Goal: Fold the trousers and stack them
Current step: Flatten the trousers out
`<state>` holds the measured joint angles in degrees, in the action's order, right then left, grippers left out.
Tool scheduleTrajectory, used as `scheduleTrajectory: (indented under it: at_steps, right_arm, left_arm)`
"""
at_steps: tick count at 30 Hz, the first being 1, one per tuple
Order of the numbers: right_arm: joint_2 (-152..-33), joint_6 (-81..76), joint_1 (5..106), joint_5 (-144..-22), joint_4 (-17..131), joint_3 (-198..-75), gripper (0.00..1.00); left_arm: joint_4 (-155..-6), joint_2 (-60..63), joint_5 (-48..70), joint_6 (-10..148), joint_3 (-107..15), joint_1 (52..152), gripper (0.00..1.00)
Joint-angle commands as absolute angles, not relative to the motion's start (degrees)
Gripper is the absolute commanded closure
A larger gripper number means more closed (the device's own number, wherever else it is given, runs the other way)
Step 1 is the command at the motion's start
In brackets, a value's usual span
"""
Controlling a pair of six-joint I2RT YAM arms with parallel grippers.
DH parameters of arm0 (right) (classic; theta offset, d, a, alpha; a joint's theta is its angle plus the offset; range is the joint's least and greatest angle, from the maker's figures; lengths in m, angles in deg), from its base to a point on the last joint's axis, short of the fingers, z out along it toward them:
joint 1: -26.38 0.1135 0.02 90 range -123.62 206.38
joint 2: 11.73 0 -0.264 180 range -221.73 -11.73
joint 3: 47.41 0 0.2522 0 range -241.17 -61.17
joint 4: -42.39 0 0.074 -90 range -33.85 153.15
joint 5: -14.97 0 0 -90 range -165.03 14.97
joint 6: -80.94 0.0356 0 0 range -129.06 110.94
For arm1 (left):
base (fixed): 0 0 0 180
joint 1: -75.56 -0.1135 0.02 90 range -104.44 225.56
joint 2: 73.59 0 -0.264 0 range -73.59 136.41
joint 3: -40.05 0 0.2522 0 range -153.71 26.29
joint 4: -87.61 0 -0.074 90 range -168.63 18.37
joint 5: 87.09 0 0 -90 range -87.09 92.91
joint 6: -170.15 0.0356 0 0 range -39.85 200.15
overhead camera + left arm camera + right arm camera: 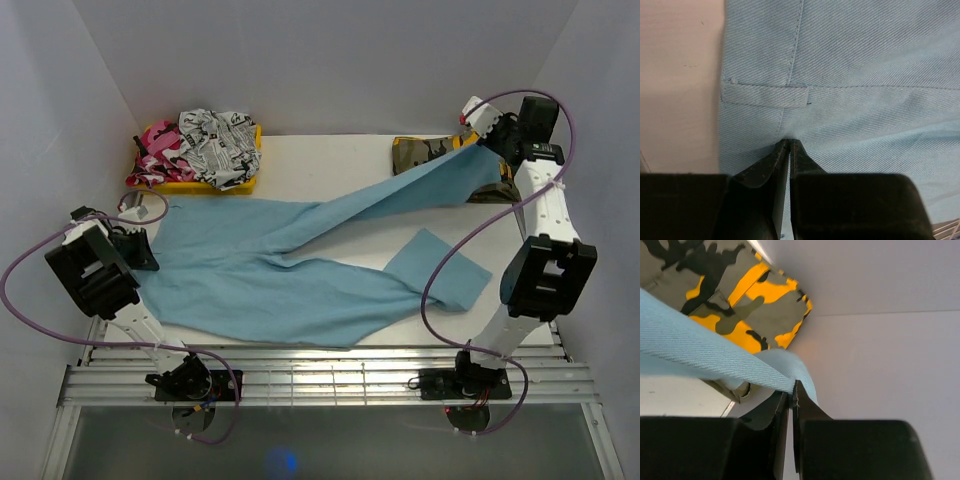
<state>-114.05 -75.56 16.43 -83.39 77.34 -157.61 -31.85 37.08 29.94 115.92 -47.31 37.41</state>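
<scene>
The light-blue trousers (260, 270) lie spread across the white table (330, 165), waist at the left. My left gripper (145, 255) is at the waist edge. In the left wrist view its jaws (789, 142) are pressed together on a small pucker of cloth just below a belt loop (765, 94). One leg rises in a taut band toward the far right, where my right gripper (490, 145) is shut on its end (700, 355), held off the table. The other leg lies flat with its end turned back (440, 265).
A folded camouflage garment (425, 152) with orange patches (725, 295) lies under the lifted leg at the back right. A yellow tray (200, 183) at the back left holds crumpled patterned clothes (215, 140). Grey walls close in on both sides.
</scene>
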Motion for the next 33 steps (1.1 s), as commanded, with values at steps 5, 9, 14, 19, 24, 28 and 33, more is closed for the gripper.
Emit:
scheduleTrajectory:
  at_steps: [5,9,14,19,24,28,33]
  right_arm:
    - [-85.05,-86.29,12.06,-84.35,66.80,-124.77,0.92]
    - [-81.95,-96.65,6.62,-81.80,60.74,-104.53,0.92]
    - [-90.73,-99.33,5.11,-75.75,51.58,-94.29,0.91]
    - [-101.02,-84.32,3.63,-74.31,67.45,-113.07,0.37]
    - [-99.02,-85.68,-2.60,-88.37,95.70,-132.08,0.30]
    - [-94.53,-104.20,-8.77,-97.96,113.65,-133.86,0.33]
    - [-89.53,-123.38,-10.36,-97.70,126.99,-125.61,0.40]
  left_arm:
    - [-35.22,38.55,21.72,118.55,-45.42,36.01,0.81]
    - [-35.13,39.43,21.37,118.64,-46.13,36.01,0.81]
    - [-34.78,39.79,20.67,119.08,-46.48,35.92,0.81]
    - [-32.58,37.51,23.47,120.22,-47.36,35.92,0.65]
    - [-30.73,34.43,25.59,121.72,-46.31,35.92,0.56]
    - [-30.65,33.02,26.20,122.16,-45.34,35.92,0.55]
    - [-30.03,32.93,26.64,122.51,-45.95,35.92,0.55]
